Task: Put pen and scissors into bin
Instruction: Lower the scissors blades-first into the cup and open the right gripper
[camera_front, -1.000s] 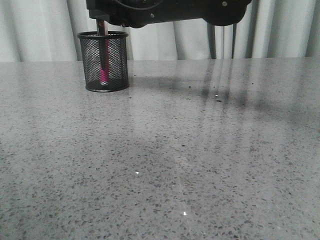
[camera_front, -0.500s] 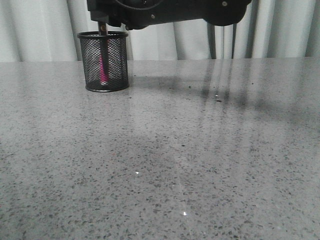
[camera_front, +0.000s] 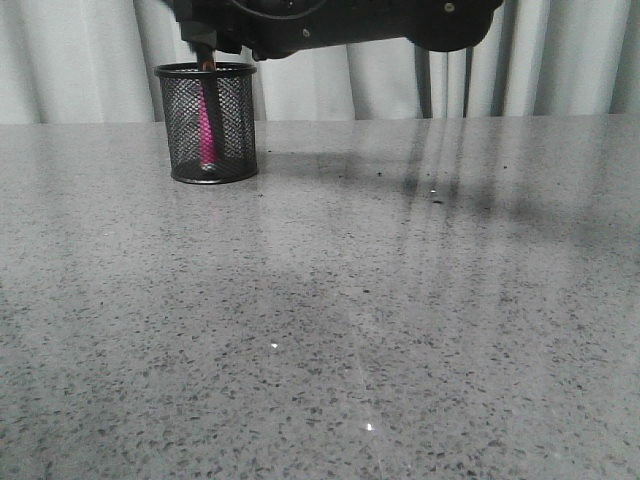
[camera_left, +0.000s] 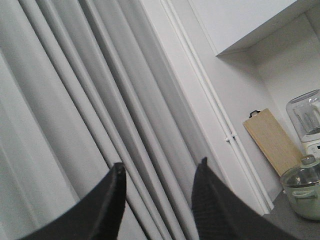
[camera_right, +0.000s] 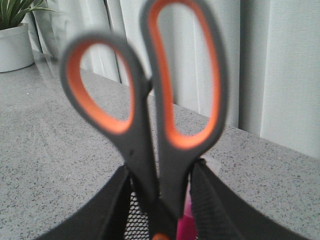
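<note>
Your right gripper (camera_right: 160, 210) has its fingers (camera_right: 107, 210) open around the scissors (camera_right: 150, 115) just below the orange-lined handles, blades pointing down into the bin (camera_front: 208, 122). The bin stands at the far left of the desk (camera_front: 400, 300), with the pen (camera_front: 207, 130) upright inside it. Your left gripper (camera_left: 159, 192) has its fingers spread on nothing and faces the curtain (camera_left: 65, 100).

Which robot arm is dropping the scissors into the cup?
The right one. Its fingers have just released the scissors into the black mesh bin, where the pink pen stands. The left gripper is open, holds nothing and points at the curtain.
</note>
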